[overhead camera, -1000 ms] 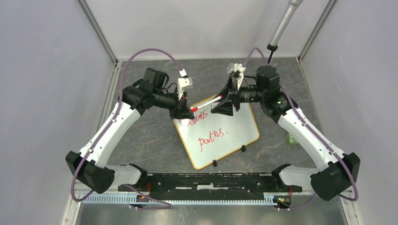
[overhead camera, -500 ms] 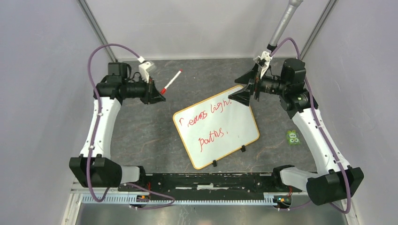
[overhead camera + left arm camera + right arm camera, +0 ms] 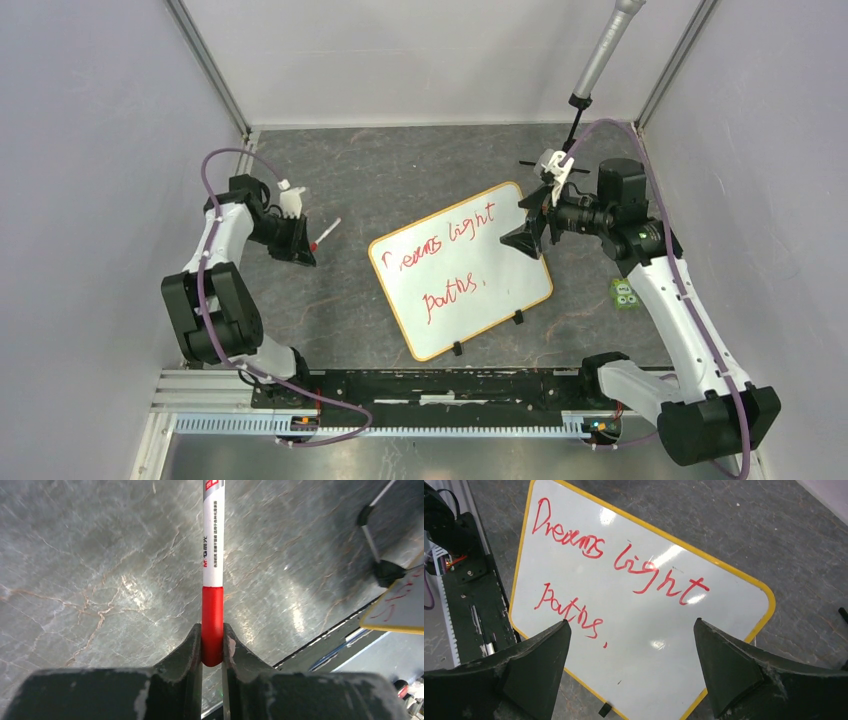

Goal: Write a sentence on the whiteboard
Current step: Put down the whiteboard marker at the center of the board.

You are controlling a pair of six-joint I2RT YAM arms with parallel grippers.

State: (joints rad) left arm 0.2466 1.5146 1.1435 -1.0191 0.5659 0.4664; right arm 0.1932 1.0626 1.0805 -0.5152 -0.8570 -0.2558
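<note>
The whiteboard (image 3: 470, 300) lies flat and slanted mid-table, white with a yellow rim and two black clips on its near edge. The red sentence (image 3: 445, 245) reads "Dreams light paths." in two lines, clear in the right wrist view (image 3: 589, 547). My left gripper (image 3: 303, 252) is left of the board, shut on the red cap of a white marker (image 3: 326, 231); the left wrist view shows the cap (image 3: 212, 625) pinched between the jaws (image 3: 212, 647). My right gripper (image 3: 527, 222) hangs wide open and empty over the board's right edge (image 3: 631, 630).
A small green object (image 3: 626, 292) lies right of the board. A grey rod on a thin black stand (image 3: 598, 58) stands at the back right. The black base rail (image 3: 450, 384) runs along the near edge. Walls close in on left, right and back.
My left arm has swung away from the board to the near left, carrying the marker. My right gripper has drawn back to the board's right edge, uncovering the full sentence.
</note>
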